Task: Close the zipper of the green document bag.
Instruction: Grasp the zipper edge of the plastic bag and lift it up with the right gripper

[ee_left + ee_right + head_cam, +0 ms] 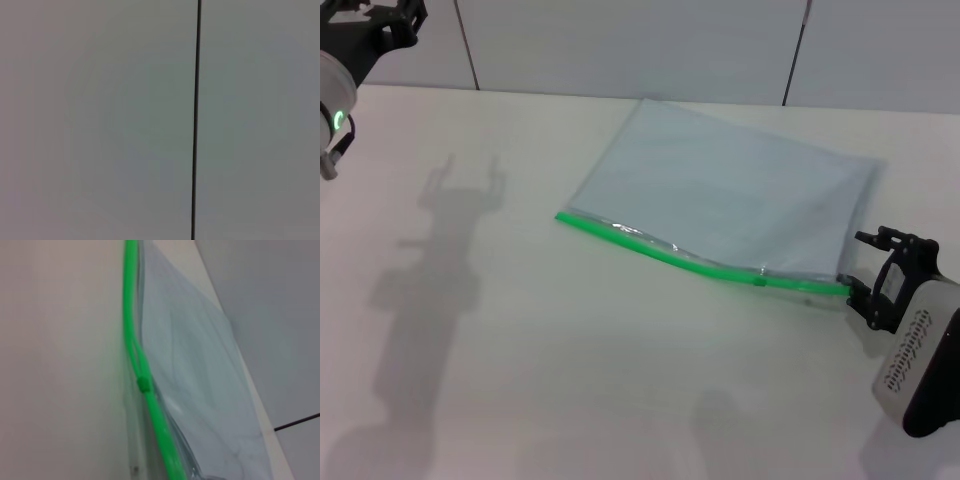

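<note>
Currently I judge the job barely begun: the green document bag (720, 195) lies flat on the table (520, 380), its zipper (700, 262) split beyond the slider (143, 384), my right gripper (855, 280) at the bag's near-right corner, jaws part open, left gripper (380, 25) parked high at far left.

white table (570, 380) | panelled wall (620, 45), dark seams

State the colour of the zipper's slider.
Bright green, like the zipper; the slider shows best in the right wrist view.
</note>
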Controlling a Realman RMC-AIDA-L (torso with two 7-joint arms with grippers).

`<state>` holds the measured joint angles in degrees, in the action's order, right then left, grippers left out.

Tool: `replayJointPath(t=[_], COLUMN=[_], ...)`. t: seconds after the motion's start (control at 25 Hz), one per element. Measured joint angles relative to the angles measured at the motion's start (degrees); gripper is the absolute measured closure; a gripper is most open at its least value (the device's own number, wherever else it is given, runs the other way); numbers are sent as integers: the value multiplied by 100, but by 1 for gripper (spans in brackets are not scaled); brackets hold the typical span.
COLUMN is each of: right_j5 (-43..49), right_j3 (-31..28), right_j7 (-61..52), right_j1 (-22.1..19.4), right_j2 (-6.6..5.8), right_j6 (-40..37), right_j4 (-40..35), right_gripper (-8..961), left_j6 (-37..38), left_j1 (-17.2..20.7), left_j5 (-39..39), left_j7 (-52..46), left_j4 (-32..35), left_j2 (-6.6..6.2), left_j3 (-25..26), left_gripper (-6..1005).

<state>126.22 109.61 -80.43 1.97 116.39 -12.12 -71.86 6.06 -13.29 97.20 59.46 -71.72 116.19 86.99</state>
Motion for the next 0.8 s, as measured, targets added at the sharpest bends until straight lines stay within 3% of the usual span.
replayJointPath(t=[0.28,0.8], right_j5=[-3,-231], right_j3=[108,419], right_j7=[-76,-85], right_j1=[168,648], right_j2=[-9,-29], right_j6=[28,35], right_j4=[70,377], right_gripper=[429,484], left_j6=[-4,-157], left_j1=[-15,-101], left_j5=[0,1], left_j7=[1,3], left_j4=[0,1], left_j2=[0,0], left_j3=[-54,-84], left_gripper=[448,448])
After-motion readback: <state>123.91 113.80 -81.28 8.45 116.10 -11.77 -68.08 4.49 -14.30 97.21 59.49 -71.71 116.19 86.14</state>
